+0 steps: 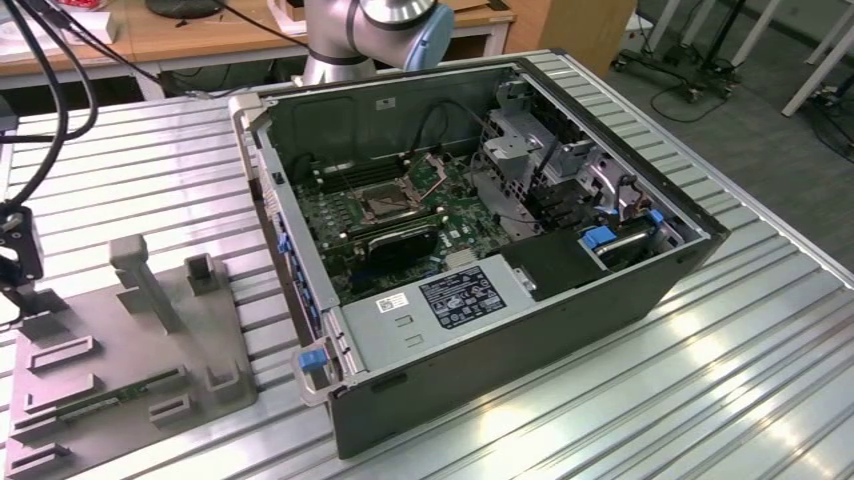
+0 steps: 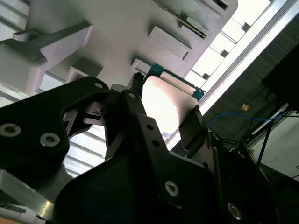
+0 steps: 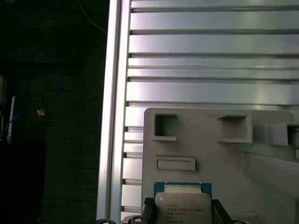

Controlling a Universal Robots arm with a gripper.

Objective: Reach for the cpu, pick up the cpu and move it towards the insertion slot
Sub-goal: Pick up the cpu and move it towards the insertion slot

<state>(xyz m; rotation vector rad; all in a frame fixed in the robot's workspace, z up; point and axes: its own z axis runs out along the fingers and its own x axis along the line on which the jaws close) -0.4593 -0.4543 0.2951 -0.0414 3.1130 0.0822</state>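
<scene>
The cpu (image 3: 183, 209) is a small square chip with a silvery top and a blue-green rim, lying over the pale grey fixture (image 3: 196, 140). In both wrist views my gripper (image 3: 182, 212) straddles it, with a black finger pressed against each of two opposite edges. The second wrist view shows the bright chip (image 2: 170, 105) between those fingers (image 2: 135, 100). In the exterior view the gripper (image 1: 16, 270) hangs at the far left, above the fixture's (image 1: 134, 340) end. The insertion slot (image 1: 384, 205) is a metal-framed socket on the motherboard inside the open computer case (image 1: 534, 330), near the exterior view's middle.
The grey fixture carries upright posts (image 1: 140, 275) and a green memory stick (image 1: 114, 395). The black case's walls rise around the motherboard. The slatted aluminium table (image 1: 721, 380) ends at an edge rail (image 3: 114, 116) close to the gripper. Dark cables (image 1: 54, 80) hang at the exterior view's left.
</scene>
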